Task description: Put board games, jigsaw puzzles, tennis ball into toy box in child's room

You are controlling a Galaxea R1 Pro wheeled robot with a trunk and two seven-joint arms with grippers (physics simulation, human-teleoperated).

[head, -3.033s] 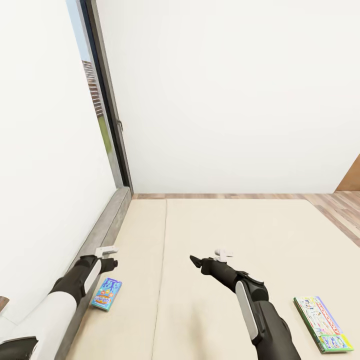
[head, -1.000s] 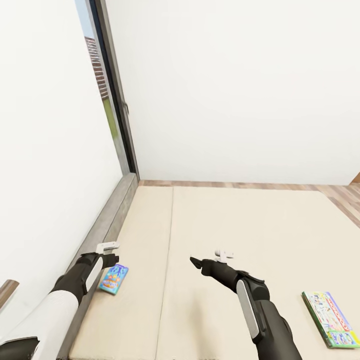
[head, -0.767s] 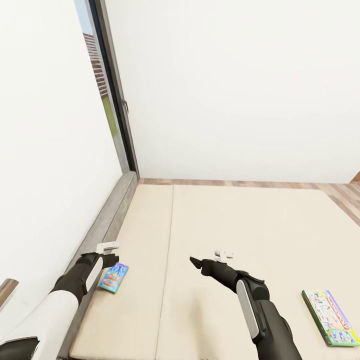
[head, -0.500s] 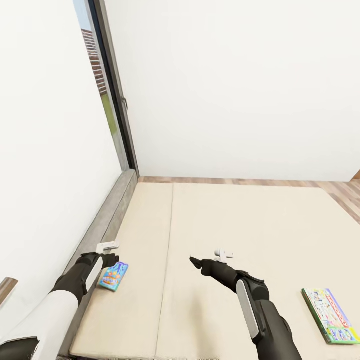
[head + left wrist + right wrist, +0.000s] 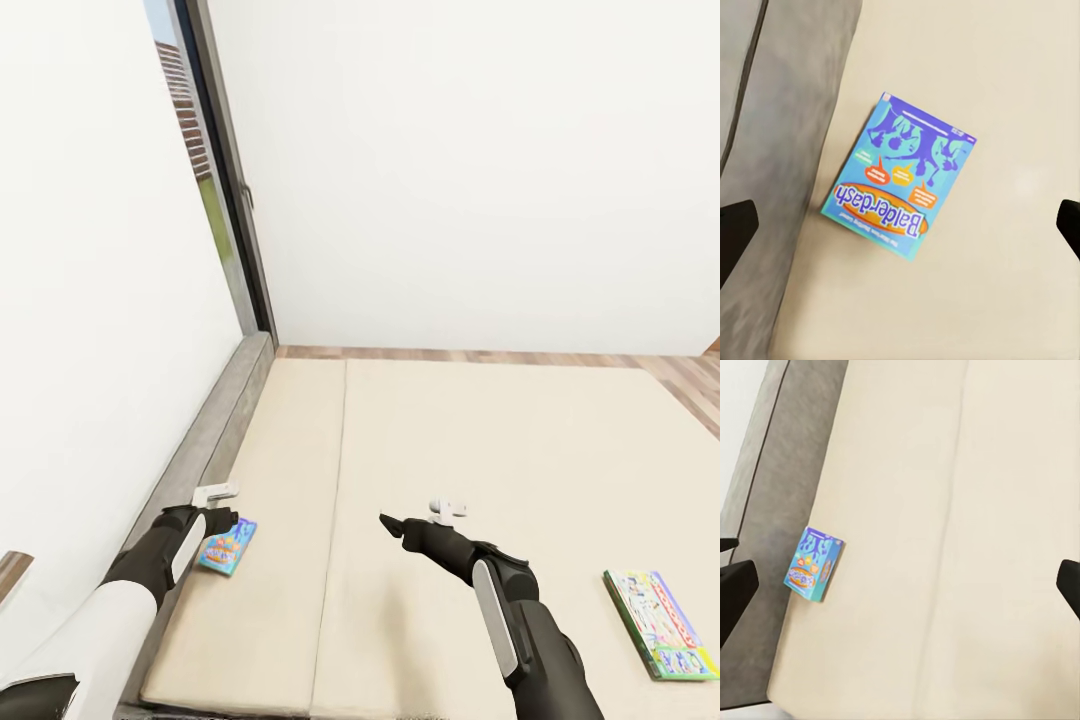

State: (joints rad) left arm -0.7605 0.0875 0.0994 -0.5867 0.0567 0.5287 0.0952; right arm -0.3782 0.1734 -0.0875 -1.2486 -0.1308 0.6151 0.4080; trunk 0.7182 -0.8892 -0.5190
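Two board games lie on the beige bed. The small blue board game rests near the grey headboard, just beyond my left gripper. In the left wrist view this blue box lies flat below my open left gripper, whose dark fingertips stand wide apart. The white Monopoly board game lies at the bed's right side, to the right of my right arm. My right gripper hovers open over bare mattress. The right wrist view has the blue game off to one side.
White walls stand behind the bed and along its left side. A tall window with a dark frame rises past the headboard. Wooden floor shows beyond the mattress at the far right. The bed's near edge shows at the bottom.
The whole picture has shifted, so the camera moved: bed and both games sit higher in view and the bed's near edge has come in. Both arms hold the same pose.
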